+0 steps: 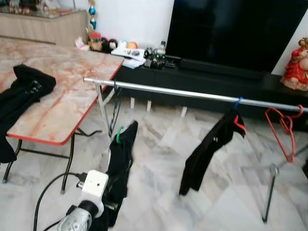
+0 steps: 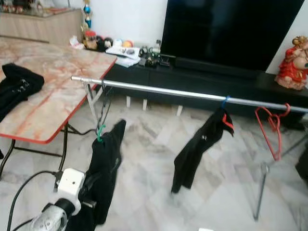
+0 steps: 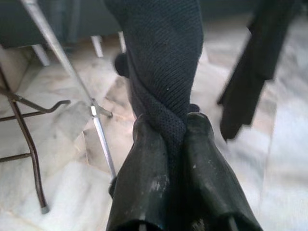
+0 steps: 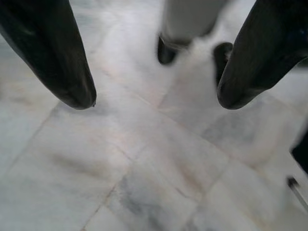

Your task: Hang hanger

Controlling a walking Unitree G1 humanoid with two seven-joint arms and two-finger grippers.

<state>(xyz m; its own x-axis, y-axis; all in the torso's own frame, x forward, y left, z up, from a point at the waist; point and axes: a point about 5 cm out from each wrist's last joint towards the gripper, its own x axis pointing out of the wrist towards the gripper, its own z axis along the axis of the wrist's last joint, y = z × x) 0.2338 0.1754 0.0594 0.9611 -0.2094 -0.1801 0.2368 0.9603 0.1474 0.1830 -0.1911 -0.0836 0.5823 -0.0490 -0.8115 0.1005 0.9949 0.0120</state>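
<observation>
Left claw (image 3: 168,127) pinches black garment (image 1: 119,163) over marble floor (image 1: 159,192).

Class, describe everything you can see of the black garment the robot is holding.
The black garment is dark knit fabric, bunched and twisted where the left claw is shut on it. It hangs limp on a green hanger, whose hook sticks up at its top. It is held below the silver rail, apart from it, over the marble floor, near the table's legs.

the left arm (image 1: 77,219) is silver, with a white box-shaped camera (image 1: 94,185) on its wrist and a black cable (image 1: 48,192). the fingers (image 4: 62,57) are black, glossy and rounded.
</observation>
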